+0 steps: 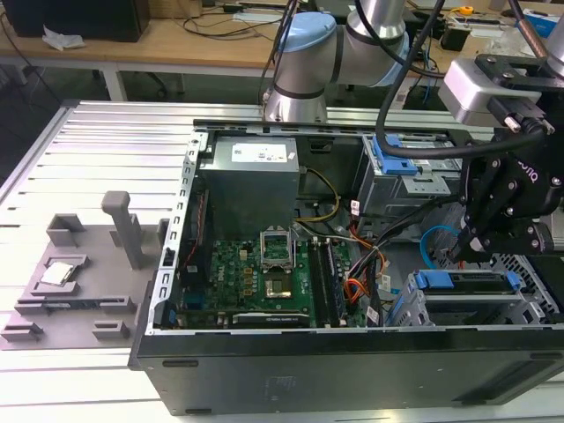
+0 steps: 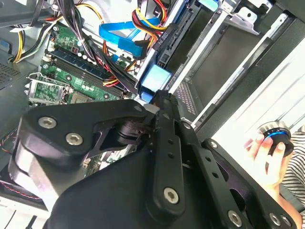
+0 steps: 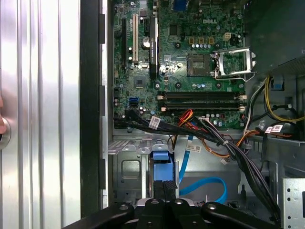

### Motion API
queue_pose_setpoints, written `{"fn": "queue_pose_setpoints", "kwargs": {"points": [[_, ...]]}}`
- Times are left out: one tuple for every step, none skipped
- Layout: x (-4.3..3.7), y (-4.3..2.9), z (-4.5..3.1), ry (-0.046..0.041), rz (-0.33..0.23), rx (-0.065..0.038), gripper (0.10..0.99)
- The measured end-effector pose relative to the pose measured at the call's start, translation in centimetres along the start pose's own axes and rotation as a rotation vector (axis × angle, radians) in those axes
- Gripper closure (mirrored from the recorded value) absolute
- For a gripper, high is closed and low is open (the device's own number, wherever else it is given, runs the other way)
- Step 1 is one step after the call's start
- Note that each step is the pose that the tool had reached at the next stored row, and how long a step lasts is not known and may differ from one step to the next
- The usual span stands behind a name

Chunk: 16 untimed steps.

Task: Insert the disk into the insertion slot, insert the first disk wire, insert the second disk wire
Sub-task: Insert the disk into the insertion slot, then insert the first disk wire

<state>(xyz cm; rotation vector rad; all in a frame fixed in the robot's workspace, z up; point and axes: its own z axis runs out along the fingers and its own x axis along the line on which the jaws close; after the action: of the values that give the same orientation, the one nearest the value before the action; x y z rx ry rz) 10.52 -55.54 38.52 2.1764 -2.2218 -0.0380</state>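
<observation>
Gripper (image 3: 164, 185): fingers pressed together with nothing visible between them, so clenched and carrying nothing. Tips sit right at the blue carrier tab of the disk (image 1: 458, 282). Contact or a hairline gap, can't tell.

Disk stands on edge in the insertion slot (image 1: 467, 310), directly ahead of the fingertips, with the blue frame end showing at the cage mouth. My read: step one, final seating push. It looks mostly in, but I can't confirm it's latched.

Just beside the fingers, on the board side, a blue flat cable (image 3: 207, 180) lies looped and loose on the floor of the PC case (image 1: 352, 370). As far as I can see it isn't plugged into the disk, so neither wire step looks done.

Further out, a black/orange wire bundle (image 3: 209, 136) crosses between the cage and the motherboard (image 3: 190, 52).

Well away from the gripper is the taller silver cage (image 1: 401, 181), which is not the target.

Outside the case, a person's hand (image 2: 264, 152) rests on a round knob (image 2: 274, 136).

Judgement: seating calls for a straight, low-force push along the bay axis, centred on the tab. The risks are cocking the carrier in the rails or pinching the blue cable.
</observation>
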Motion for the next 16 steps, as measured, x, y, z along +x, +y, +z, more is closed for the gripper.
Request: {"fn": "queue_pose_setpoints", "kwargs": {"points": [[0.0,0.0,0.0,0.0001,0.0,0.0,0.98],[0.0,0.0,0.0,0.0001,0.0,0.0,0.98],[0.0,0.0,0.0,0.0001,0.0,0.0,0.98],[0.0,0.0,0.0,0.0002,0.0,0.0,0.98],[-0.01,-0.06,0.0,0.0002,0.0,0.0,0.98],[-0.01,-0.42,-0.01,0.0,0.0,0.0,0.98],[-0.05,-1.49,-0.03,0.0002,0.0,-0.002,0.98],[-0.14,-2.13,-0.01,-0.0001,0.0,-0.003,0.98],[-0.28,-2.56,0.0,0.0003,0.0,-0.004,0.98],[-0.44,-2.91,0.02,0.0003,0.0,-0.004,0.98],[-1.09,-3.8,0.09,0.0003,0.0,-0.005,0.98],[-1.4,-4.13,0.31,0.0003,0.0,-0.006,0.98],[-1.61,-4.25,0.55,0.0003,0.0,-0.007,0.98],[-1.75,-4.33,0.73,0.0002,0.0,-0.007,0.98],[-1.85,-4.42,0.97,0.0,0.0,-0.007,0.98],[-1.86,-4.47,1.09,0.0002,0.0,-0.007,0.98]]}}
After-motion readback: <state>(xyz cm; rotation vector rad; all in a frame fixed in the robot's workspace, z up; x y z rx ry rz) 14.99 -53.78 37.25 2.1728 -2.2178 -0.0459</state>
